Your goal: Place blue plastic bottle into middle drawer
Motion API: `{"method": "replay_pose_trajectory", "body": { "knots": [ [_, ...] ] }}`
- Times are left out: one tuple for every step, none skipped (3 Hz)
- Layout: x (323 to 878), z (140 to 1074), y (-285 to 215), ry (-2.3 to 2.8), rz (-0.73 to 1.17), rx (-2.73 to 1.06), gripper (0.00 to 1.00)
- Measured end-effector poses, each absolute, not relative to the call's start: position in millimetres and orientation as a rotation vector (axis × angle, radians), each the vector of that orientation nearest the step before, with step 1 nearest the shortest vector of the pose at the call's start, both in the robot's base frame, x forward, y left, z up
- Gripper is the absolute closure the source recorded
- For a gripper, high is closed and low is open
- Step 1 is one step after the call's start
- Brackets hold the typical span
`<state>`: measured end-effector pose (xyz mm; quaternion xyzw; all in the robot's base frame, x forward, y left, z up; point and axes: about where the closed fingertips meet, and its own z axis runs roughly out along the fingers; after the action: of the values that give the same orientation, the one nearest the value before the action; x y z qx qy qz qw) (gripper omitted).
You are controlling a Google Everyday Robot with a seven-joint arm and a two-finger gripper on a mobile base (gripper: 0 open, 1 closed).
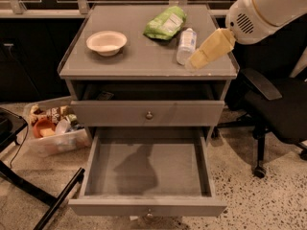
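Observation:
The blue plastic bottle (186,45) lies on its side on the cabinet top (139,61), at the right, its white cap pointing away from me. My gripper (197,61), tan-coloured on a white arm, reaches in from the upper right. Its tip is just right of the bottle's near end, well above the cabinet top, and nothing shows in its hold. The middle drawer (148,169) is pulled fully open below, with a bare grey floor and a small round knob (149,215) on its front.
A white bowl (106,42) and a green snack bag (165,22) lie on the cabinet top. The upper knobbed drawer (148,114) is shut. A black office chair (276,109) stands at the right. A clear bin of items (53,128) and black stand legs (53,195) are at the left.

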<state>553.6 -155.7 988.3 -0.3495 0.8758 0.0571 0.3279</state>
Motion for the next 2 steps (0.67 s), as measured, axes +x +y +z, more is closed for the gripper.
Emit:
{"method": "replay_pose_trajectory", "body": {
  "knots": [
    [554.9, 989.1, -157.7, 2.302, 0.165, -0.877, 0.0],
    [577.8, 978.7, -167.5, 2.358, 0.221, -0.736, 0.0]
  ]
}}
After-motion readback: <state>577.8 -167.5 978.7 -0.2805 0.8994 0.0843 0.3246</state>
